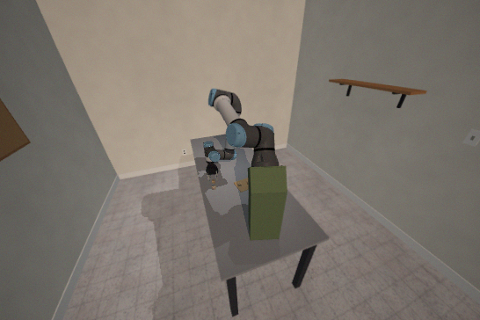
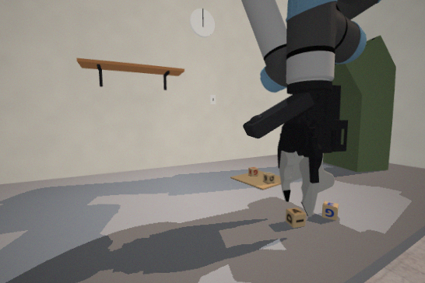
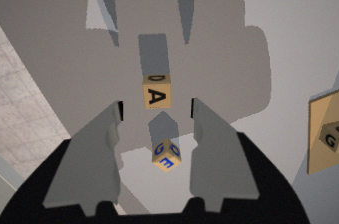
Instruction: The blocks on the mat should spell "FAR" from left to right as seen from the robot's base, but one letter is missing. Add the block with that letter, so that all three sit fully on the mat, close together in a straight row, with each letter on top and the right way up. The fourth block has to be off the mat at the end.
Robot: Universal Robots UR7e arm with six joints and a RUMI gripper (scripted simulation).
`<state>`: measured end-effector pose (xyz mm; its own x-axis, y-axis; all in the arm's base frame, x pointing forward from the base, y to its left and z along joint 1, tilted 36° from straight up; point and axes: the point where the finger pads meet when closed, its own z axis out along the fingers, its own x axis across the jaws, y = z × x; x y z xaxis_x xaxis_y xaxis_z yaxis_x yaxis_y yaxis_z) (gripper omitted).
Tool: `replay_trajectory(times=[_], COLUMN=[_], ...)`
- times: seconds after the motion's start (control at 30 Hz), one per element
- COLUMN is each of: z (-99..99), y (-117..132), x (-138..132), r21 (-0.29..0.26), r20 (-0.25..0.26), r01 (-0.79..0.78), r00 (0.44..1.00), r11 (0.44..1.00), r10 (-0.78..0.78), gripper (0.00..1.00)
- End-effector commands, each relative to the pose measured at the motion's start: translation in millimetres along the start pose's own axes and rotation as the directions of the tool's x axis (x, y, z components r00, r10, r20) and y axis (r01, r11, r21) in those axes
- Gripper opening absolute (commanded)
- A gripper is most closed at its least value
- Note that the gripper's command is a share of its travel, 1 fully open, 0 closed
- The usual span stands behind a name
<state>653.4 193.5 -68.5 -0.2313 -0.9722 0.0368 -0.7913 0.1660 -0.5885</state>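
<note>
A tan block with a black A on top point(image 3: 156, 93) lies on the table, off the mat. It also shows in the exterior view point(image 2: 296, 217). My gripper point(image 3: 157, 101) is partly open and empty. It hangs straight above this block with one fingertip on each side, and I see gaps between the fingers and the block. In the exterior view the fingertips point(image 2: 295, 204) are just above the block's top. A second loose block with blue letters point(image 3: 166, 155) lies close beside it point(image 2: 330, 210). The tan mat point(image 2: 258, 179) holds two blocks point(image 2: 253, 171) point(image 2: 268, 177); one of them shows at the wrist view's right edge point(image 3: 335, 136).
A tall green box point(image 1: 266, 202) stands on the table by the arm's base, behind the mat point(image 1: 243, 185). The table's edge runs close to the loose blocks on the floor side. A wall shelf point(image 2: 130, 68) and a clock point(image 2: 202, 22) are far off.
</note>
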Motion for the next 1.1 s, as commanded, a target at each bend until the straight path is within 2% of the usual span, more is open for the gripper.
replay_trajectory(times=[0.0,0.5,1.07], z=[6.4,27.1,28.2], y=[-0.5,-0.5,-0.5], x=[-0.4,-0.4,-0.4], r21=[0.001,0.001,0.001], r20=[0.001,0.001,0.001], r01=[0.000,0.000,0.000], r00=[1.000,1.000,1.000], r11=[1.000,1.000,1.000], r10=[0.000,0.000,0.000], gripper=[0.37,0.37,0.37])
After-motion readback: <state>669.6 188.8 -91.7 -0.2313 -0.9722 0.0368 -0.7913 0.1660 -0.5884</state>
